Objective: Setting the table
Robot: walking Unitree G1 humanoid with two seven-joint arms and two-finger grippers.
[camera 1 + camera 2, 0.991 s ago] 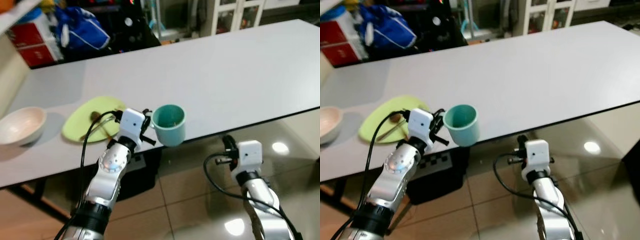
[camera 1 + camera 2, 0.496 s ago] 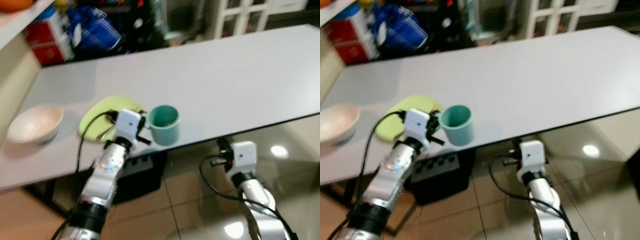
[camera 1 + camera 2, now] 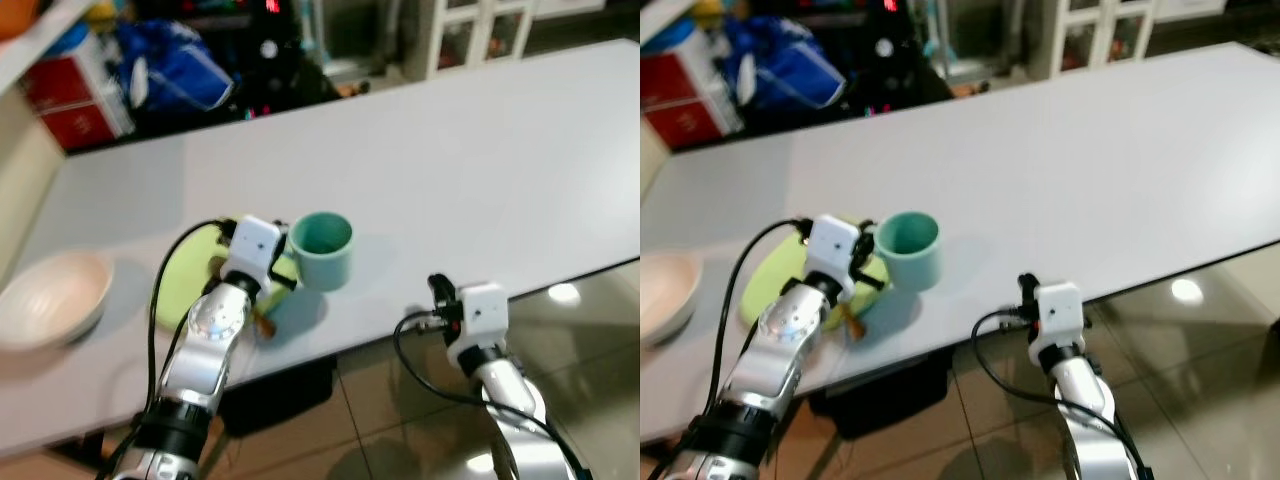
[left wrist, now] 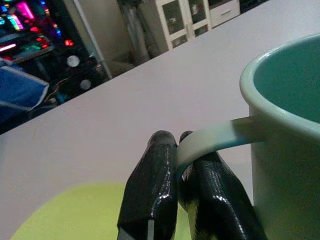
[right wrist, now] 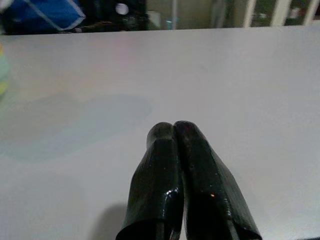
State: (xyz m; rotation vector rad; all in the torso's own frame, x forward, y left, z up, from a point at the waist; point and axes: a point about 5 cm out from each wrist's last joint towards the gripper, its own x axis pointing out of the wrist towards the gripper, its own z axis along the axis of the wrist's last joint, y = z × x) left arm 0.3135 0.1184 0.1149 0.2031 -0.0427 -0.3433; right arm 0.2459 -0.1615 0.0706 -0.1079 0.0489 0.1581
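Left wrist view: the left gripper (image 4: pixel 176 150) is pinching the handle of the teal mug (image 4: pixel 287 130) between its two black fingers.
Mug position: it is sitting over the white table (image 3: pixel 450 150), at 3 o'clock from the green plate (image 3: pixel 180 285); a second ago it was hanging past the near edge.
Right gripper (image 5: pixel 173 131): it is idling at the table edge, fingers pressed together, empty.
Bowl (image 3: pixel 45 300): it is resting at 9 o'clock of the plate.
Meaning: the mug is probably about ready for release.
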